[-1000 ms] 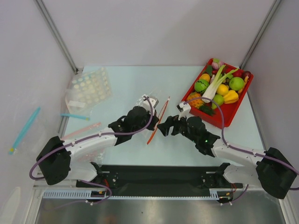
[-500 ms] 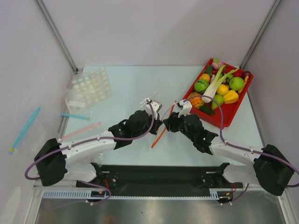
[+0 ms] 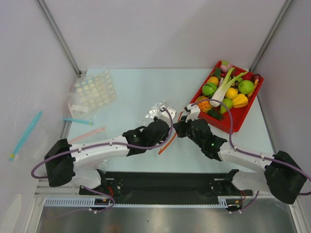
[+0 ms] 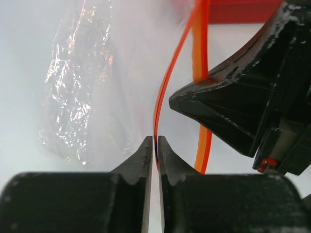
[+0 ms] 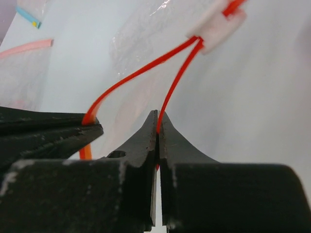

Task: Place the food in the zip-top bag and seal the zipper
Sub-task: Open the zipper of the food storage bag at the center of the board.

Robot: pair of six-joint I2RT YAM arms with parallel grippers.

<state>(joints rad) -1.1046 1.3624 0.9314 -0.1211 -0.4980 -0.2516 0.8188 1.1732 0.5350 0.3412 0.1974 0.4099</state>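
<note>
Mid-worktop, left claw and right claw each pinch one lip of the zipper, and the mouth is parted. The bag trails toward 11 o'clock and looks empty. The food sits in the tray at 2 o'clock. Loading and sealing are not yet done.

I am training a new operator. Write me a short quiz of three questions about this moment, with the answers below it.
1. True or false: the leek lies inside the zip-top bag.
2. What does the right gripper pinch? A) one side of the zipper; B) a green pear; C) a blue strip.
3. Fill in the word: the left gripper is shut on the other side of the zipper, so the two sides stand apart and the bag's mouth is ____.

Key
1. False: it lies in the red tray.
2. A.
3. open.
</note>
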